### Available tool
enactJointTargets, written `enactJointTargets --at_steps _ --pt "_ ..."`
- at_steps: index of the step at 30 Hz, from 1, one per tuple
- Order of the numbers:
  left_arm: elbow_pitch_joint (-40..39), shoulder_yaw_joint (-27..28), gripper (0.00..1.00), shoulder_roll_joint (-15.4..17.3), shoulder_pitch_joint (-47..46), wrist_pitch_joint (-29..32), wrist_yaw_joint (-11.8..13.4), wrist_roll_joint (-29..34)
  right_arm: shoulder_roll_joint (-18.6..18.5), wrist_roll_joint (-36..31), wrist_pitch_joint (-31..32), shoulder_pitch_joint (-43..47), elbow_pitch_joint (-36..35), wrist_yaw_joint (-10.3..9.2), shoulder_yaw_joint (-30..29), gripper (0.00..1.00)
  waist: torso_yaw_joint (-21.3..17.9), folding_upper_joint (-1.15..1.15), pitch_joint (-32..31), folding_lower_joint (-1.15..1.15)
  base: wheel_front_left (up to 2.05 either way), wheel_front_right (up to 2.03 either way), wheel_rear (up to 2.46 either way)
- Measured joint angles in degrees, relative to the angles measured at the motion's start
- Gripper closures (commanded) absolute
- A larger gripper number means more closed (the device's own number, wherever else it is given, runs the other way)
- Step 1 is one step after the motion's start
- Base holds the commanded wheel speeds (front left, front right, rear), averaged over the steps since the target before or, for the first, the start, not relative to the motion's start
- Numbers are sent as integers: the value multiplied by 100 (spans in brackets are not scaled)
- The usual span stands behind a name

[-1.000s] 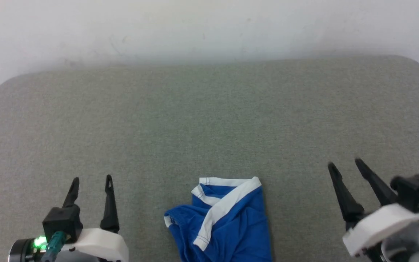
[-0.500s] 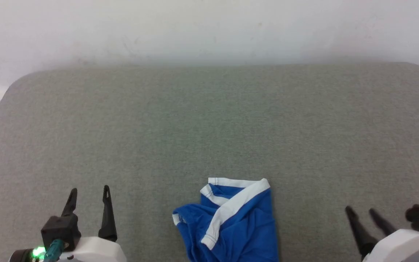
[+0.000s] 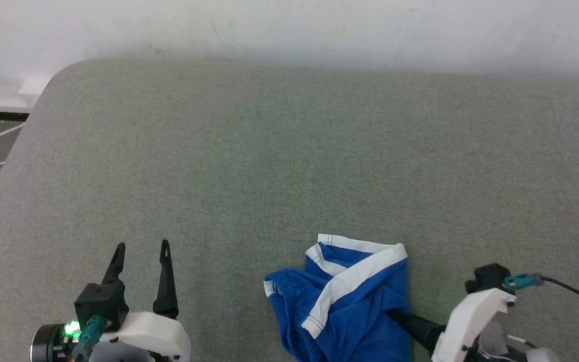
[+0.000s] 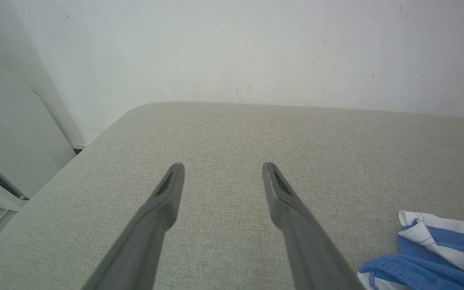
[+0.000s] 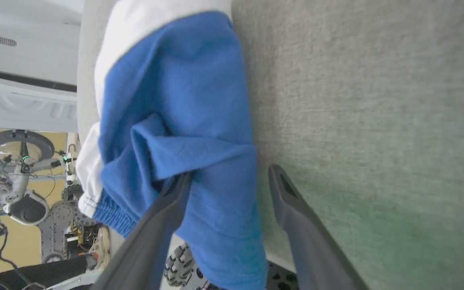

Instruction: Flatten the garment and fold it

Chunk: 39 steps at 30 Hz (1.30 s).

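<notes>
While left gripper [image 3: 142,244] hovers spread wide, right gripper [image 5: 228,173] parted, straddling edge of garment [image 3: 360,301]

The shorts [image 3: 370,306] are royal blue, with a blue waistband and white side trim carrying fine blue stitching. The counter [image 3: 249,166] is a speckled grey-green weave. The wall [image 3: 289,25] is off-white. The left gripper [image 3: 142,246] has black fingers [image 3: 165,281], a white housing, a green light and a teal plug.
</notes>
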Motion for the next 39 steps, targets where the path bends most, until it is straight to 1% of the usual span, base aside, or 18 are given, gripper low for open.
enactJointTargets --at_steps 4,8,9,10,11,12,15,19,22,23,24,28,31,35,39 --pt "25 3 0 -14 -79 -37 -5 0 4 380 98 -343 500 0 265 0 30 0 115 0 0 0 0" --pt "51 -9 0 -43 -131 -49 -9 0 3 372 102 -764 938 10 526 0 21 0 207 0 0 0 0" --pt "56 -13 0 -48 -138 -49 -29 0 4 375 113 -861 1046 13 579 2 13 0 222 0 0 0 0" --pt "57 -19 0 -53 -144 -51 -43 0 4 374 138 -951 1133 13 634 62 4 0 235 0 0 0 0" --pt "62 -23 0 -58 -153 -51 -44 0 -2 376 158 -1037 1223 13 694 95 -5 0 246 0 0 0 0" --pt "67 -23 0 -60 -159 -52 -44 0 -8 392 188 -1106 1310 13 753 100 -16 0 251 0 0 0 0" --pt "88 -29 0 -60 -162 -52 -44 -1 -8 407 201 -1212 1460 8 943 100 -47 0 233 0 0 0 0" --pt "100 -40 0 -57 -160 -51 -43 -2 -73 434 194 -1277 1439 4 1234 100 -94 0 154 0 0 0 0" --pt "91 -49 0 -51 -154 -46 -42 -3 -233 341 180 -1349 1230 0 1548 100 -166 0 78 0 0 0 0" --pt "82 -44 0 -47 -142 -43 -38 -4 -331 248 186 -1408 1114 0 1739 100 -199 0 53 0 0 0 0" --pt "67 -45 0 -43 -124 -41 -31 -11 -482 78 211 -1497 981 0 1951 100 -241 0 28 0 0 0 0" --pt "-12 -67 0 -52 -15 -32 9 -53 -1010 -210 379 -1824 568 0 2532 100 -458 0 -55 0 0 0 0" --pt "-110 -86 0 -83 -10 -15 31 -59 -1422 -307 614 -2061 347 0 2953 100 -671 0 -85 -1 0 0 0" --pt "-254 -160 0 -182 -30 -10 54 -59 -2085 -360 896 -2450 88 1 3471 100 -1010 0 -54 -1 0 0 0" --pt "-396 -246 0 -260 -148 -4 51 -30 -2704 -357 917 -2914 -4 3 3794 100 -1375 0 85 -1 0 0 0"
